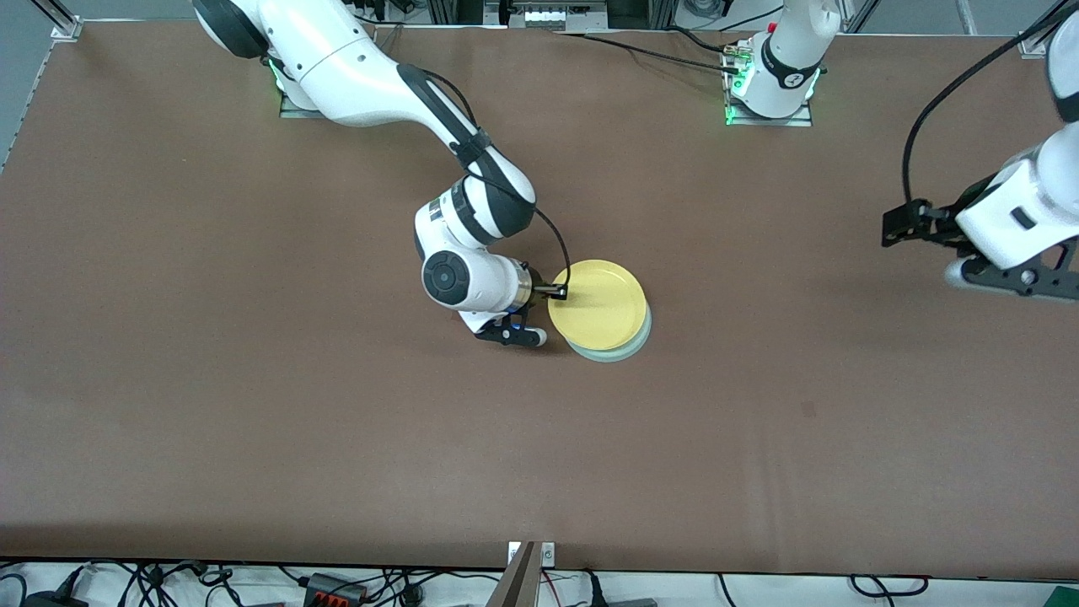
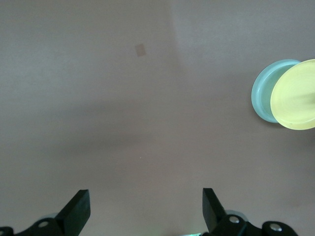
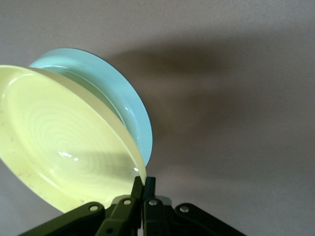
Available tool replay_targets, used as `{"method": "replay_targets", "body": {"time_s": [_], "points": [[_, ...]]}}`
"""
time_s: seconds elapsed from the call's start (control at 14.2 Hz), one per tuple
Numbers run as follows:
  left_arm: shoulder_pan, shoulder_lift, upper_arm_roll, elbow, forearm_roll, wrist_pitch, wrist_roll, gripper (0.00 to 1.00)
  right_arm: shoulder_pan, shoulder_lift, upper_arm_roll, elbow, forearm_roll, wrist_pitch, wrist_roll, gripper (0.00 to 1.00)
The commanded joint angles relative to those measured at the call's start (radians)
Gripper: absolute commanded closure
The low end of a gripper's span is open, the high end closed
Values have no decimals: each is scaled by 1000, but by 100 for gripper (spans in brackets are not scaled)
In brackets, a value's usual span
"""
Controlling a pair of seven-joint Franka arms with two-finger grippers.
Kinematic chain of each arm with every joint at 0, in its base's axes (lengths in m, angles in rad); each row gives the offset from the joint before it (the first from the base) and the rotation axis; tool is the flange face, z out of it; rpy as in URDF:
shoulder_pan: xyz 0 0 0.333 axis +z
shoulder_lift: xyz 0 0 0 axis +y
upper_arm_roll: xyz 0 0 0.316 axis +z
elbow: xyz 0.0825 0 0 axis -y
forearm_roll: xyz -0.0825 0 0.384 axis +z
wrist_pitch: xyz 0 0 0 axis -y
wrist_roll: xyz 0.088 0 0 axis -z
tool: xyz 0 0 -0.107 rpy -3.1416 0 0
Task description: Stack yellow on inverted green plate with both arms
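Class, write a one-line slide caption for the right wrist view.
Right gripper shut on the yellow plate's rim, holding it over the inverted green plate.

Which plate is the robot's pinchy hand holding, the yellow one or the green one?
The yellow plate. The right gripper is shut on its rim, holding it over the green plate, which sits on the table untouched.

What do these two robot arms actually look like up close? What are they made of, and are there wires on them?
Both arms are glossy white rounded segments with black bands at the joints. A black cable runs loose along each. The right arm has a round black cap on its wrist. Each ends in a black end effector with two flat fingers: the right end effector, the left end effector. Green lights glow at the bases.
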Motion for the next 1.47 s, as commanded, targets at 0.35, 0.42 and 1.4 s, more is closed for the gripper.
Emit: {"method": "replay_targets", "body": {"time_s": [0.35, 0.42, 1.4], "points": [[13, -242, 30, -373, -24, 328, 28, 0, 28, 77, -8, 120, -15, 17, 78, 100], [22, -245, 20, -376, -23, 323, 40, 0, 29, 78, -8, 120, -17, 18, 78, 100], [24, -223, -18, -321, -26, 268, 14, 0, 25, 77, -10, 115, -14, 7, 102, 0]]}}
